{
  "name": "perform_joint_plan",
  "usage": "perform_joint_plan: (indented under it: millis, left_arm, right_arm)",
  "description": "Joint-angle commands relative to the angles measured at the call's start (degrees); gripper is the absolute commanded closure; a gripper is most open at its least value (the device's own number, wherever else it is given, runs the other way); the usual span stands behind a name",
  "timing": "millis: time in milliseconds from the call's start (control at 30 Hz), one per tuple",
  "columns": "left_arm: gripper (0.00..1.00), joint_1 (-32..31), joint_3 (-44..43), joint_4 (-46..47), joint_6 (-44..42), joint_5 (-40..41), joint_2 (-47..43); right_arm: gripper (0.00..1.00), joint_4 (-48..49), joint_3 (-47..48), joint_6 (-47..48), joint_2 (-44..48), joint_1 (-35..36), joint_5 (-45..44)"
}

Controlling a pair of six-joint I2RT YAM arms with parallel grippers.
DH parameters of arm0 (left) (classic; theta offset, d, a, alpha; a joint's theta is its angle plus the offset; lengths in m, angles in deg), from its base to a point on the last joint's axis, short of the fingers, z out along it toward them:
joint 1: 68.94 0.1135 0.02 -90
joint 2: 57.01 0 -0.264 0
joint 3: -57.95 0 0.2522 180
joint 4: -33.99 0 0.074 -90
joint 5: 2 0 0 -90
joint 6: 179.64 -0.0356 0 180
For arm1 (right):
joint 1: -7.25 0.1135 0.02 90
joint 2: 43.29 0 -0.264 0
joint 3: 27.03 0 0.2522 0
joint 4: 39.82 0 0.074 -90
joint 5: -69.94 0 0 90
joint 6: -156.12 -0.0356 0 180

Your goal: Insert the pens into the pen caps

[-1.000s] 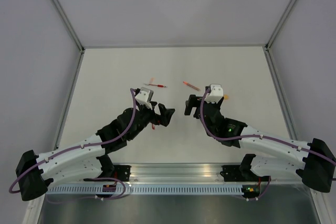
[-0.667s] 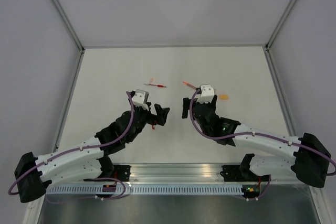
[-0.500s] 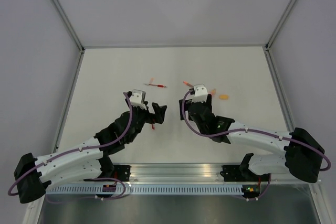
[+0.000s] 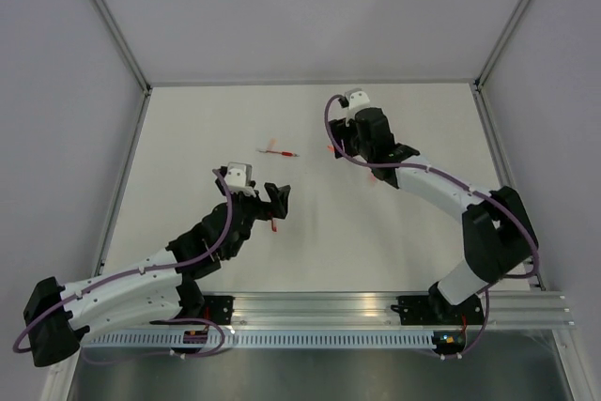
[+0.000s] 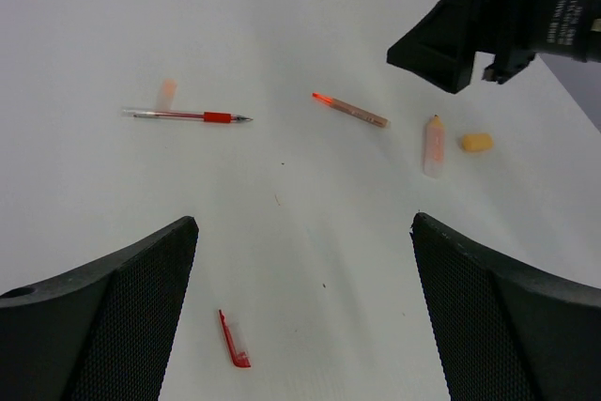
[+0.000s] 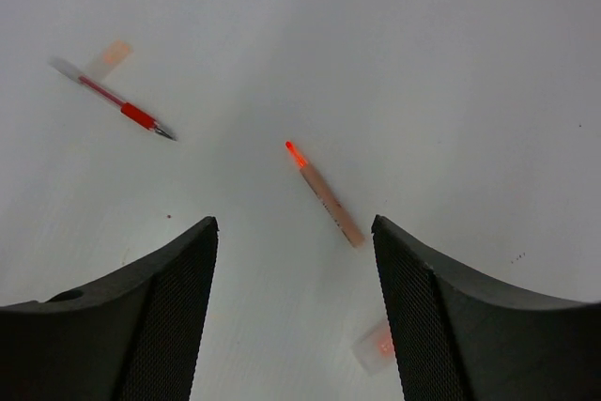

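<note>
A red-grip pen lies far centre, a pale orange cap beside its end; both also show in the right wrist view, pen and cap. A tan pen with a glowing red tip lies right of it. A pinkish translucent piece with an orange tip and a stubby orange cap lie further right. A red clip cap lies between my open left gripper's fingers. My open, empty right gripper hovers over the tan pen.
The white table is bounded by grey walls and metal frame posts. My right arm stretches across the right half, hiding what lies under it. A translucent cap with a red spot lies by the right finger.
My right arm has swung from the table's middle to the far side and now sits over the tan pen. My left gripper has drifted slightly left. No object was picked up.
</note>
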Motion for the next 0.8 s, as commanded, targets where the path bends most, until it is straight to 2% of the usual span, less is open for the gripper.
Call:
perform_joint_plan:
  millis: [0,100,200,333,433,767]
  left_arm:
    - [0.01,-0.12,0.46,2.29,0.21,1.48,-1.76]
    - [0.01,-0.12,0.9,2.2,1.0,0.7,-2.99]
    - [0.01,-0.12,1.34,2.46,1.35,0.34,-3.87]
    - [0.01,-0.12,1.43,2.64,1.62,-0.01,-4.05]
    - [0.01,-0.12,1.34,2.64,1.7,-0.19,-3.88]
    - [0.01,-0.12,1.42,2.37,1.62,0.25,-4.49]
  right_arm:
    - [0.27,-4.2,6.24,7.25,-7.54,-1.73,6.17]
    - [0.3,-11.83,13.45,9.45,-14.83,-3.4,9.08]
    - [0.36,-15.63,18.81,13.4,-20.47,-3.67,7.86]
    - [0.37,-14.94,19.1,14.99,-23.48,-4.63,6.88]
    - [0.44,-15.12,19.45,15.35,-25.42,-5.77,7.06]
    - [0.55,-17.05,20.94,15.52,-30.07,-6.22,9.17]
